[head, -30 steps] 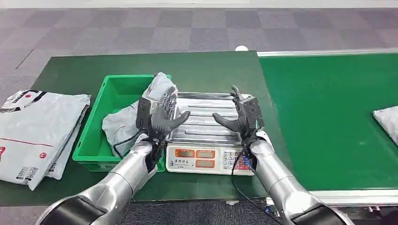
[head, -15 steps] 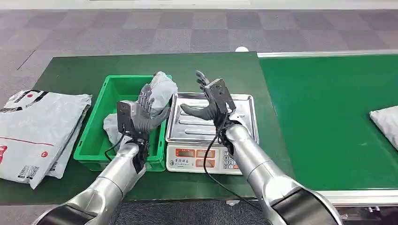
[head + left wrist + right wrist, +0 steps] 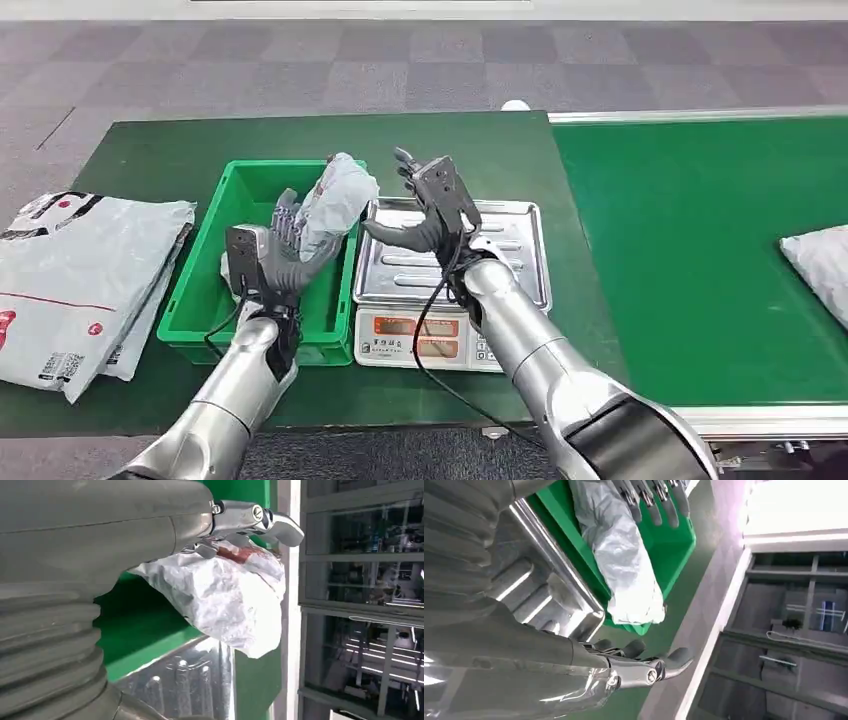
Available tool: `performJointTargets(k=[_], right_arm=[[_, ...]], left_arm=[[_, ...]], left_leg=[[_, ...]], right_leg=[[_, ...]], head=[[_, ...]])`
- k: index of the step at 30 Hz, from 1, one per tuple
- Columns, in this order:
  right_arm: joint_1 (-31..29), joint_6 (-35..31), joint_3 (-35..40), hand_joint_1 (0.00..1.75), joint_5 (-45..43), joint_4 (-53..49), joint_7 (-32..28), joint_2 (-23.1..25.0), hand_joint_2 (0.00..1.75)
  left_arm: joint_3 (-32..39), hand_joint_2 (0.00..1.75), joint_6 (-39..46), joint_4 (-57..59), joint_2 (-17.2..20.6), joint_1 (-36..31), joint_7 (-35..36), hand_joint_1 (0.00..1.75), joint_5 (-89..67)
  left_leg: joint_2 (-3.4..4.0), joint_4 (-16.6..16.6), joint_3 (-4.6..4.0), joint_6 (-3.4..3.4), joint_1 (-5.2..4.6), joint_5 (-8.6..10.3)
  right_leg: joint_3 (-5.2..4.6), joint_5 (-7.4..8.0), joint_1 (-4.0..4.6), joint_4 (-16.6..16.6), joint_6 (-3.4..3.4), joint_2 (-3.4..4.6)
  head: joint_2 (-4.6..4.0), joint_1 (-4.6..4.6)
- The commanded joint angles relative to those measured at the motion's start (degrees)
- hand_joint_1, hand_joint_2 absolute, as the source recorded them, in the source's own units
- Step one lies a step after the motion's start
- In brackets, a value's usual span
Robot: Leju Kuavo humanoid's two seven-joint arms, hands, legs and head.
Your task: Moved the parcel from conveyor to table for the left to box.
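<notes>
Boxing step, looks like: left hand (image 3: 272, 255) open against parcel (image 3: 335, 200) in green bin (image 3: 200, 300); right hand (image 3: 425, 205) open, empty, above scale (image 3: 500, 270); next, get parcel fully in.

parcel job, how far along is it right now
Done: the crumpled grey plastic parcel is off the green conveyor belt. In hand: the left hand is open against it in the green plastic bin; the right hand hovers open above the steel scale tray. Left: dropping it in.

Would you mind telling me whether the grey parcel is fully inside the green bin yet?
Not fully. The grey parcel leans on the green bin's rim beside the scale tray, its upper end sticking out, with the left hand against it.
</notes>
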Motion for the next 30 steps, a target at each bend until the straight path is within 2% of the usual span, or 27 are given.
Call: performJointTargets(k=[1,9,11,16,19,23,27,28,30], right_arm=[[-0.8,-1.57,0.23,0.0,-0.12,-1.61,1.8,-1.52,1.75],[1.62,-2.6,-0.67,0.0,0.1,-6.79,3.45,-4.23,1.75],[2.27,-3.71,-1.76,0.0,-0.01,-6.87,3.57,-6.5,1.75],[2.38,-4.69,-3.24,0.0,-2.1,-1.07,-3.35,-11.35,1.75],[2.25,-4.4,-3.15,0.0,-2.22,-0.69,-3.66,-11.37,1.75],[2.69,-5.78,-3.5,0.0,-2.8,-0.91,-4.25,-11.56,1.75],[5.47,-6.14,-3.59,0.0,-3.97,-2.96,-5.23,-14.08,1.75],[5.58,-6.22,-3.59,0.0,-3.93,-3.14,-5.22,-14.38,1.75],[4.04,-6.58,-3.48,0.0,-3.79,-1.86,-4.51,-14.4,1.75]], left_arm=[[1.59,1.75,-1.19,0.53,-0.07,-0.36,2.04,0.0,-0.86],[-0.14,1.75,-0.93,1.44,-2.06,-1.9,2.83,0.0,-1.01],[-1.19,1.75,-1.48,3.01,-3.37,-2.88,3.02,0.0,-1.13],[-3.87,1.75,-3.55,13.86,-7.31,-10.44,1.33,0.0,-0.91],[-3.89,1.75,-3.52,14.15,-7.34,-10.79,1.31,0.0,-0.85],[-4.5,1.75,-4.43,14.78,-7.43,-11.35,1.4,0.0,-1.23],[-5.37,1.75,-5.45,16.7,-8.73,-13.86,2.54,0.0,-1.64],[-5.45,1.75,-5.57,16.95,-8.79,-14.18,2.62,0.0,-1.63],[-5.28,1.75,-5.99,18.06,-9.02,-14.97,2.8,0.0,-1.22]], left_leg=[[0.03,-0.06,0.02,0.04,0.01,0.03],[-0.19,-0.02,-0.06,0.05,0.04,0.05],[-0.18,-0.07,-0.07,0.07,0.07,0.08],[-0.61,0.09,-0.22,0.06,0.06,0.11],[-0.6,0.13,-0.31,0.12,0.04,0.1],[-0.16,0.11,-0.29,0.09,-0.03,0.01],[-0.39,0.11,-0.31,0.08,-0.02,0.05],[-0.48,-0.06,-0.14,0.1,0.03,0.11],[-0.38,0.09,-0.31,0.1,-0.02,0.04]], right_leg=[[0.03,0.05,0.02,-0.1,-0.01,0.02],[0.0,0.02,0.04,-0.1,0.0,-0.2],[0.02,0.07,0.08,-0.2,0.0,-0.19],[-0.02,-0.04,0.05,-0.12,0.02,-0.62],[-0.04,0.01,0.03,-0.15,0.04,-0.64],[-0.18,0.08,-0.04,-0.07,0.03,-0.16],[-0.2,0.04,0.03,-0.11,0.02,-0.35],[0.04,0.09,0.09,-0.33,0.0,-0.46],[-0.17,0.05,0.07,-0.15,0.04,-0.38]], head=[[0.0,0.0],[0.0,0.0],[0.0,0.0],[0.0,0.0],[0.0,0.0],[0.0,0.0],[0.0,-0.02],[0.0,-0.02],[0.0,0.0]])
